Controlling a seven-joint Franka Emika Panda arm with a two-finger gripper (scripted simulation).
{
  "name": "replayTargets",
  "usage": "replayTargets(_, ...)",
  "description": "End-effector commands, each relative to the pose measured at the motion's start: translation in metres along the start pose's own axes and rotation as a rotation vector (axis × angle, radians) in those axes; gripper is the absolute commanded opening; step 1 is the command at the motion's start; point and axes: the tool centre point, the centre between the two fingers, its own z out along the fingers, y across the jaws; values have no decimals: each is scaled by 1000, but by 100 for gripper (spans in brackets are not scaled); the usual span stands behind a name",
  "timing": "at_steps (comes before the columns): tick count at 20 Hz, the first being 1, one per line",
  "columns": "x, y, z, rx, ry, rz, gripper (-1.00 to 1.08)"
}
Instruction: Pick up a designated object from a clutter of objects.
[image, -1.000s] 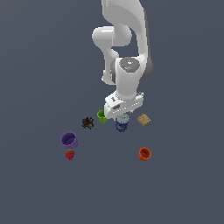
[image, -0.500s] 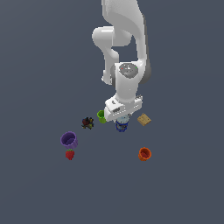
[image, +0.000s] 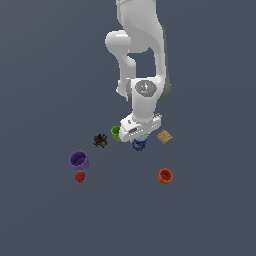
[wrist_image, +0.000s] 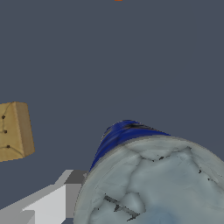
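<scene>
Blue can (image: 139, 145) at centre of the exterior view, directly under the tool (image: 138, 136), green cup (image: 116, 133) beside it, cracker (image: 165, 136) right, tool's opening cannot be told

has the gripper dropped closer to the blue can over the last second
Yes. The gripper has come down slightly onto the blue can, judged against the green cup beside it.

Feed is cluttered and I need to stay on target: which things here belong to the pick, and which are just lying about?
Part of the job:
- blue can, under the gripper; whether the jaws are open or shut cannot be told

Just lying about:
- green cup
- purple cup
- orange cup
- strawberry
- tan cracker
- dark lump
</scene>
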Motion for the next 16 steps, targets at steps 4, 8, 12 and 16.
replayTargets(4, 0, 0, 1, 0, 0, -1, -100)
replayTargets(8, 0, 0, 1, 0, 0, -1, -100)
replayTargets(12, 0, 0, -1, -1, 1, 0, -100)
replayTargets(16, 1, -2, -9, -1, 1, 0, -100)
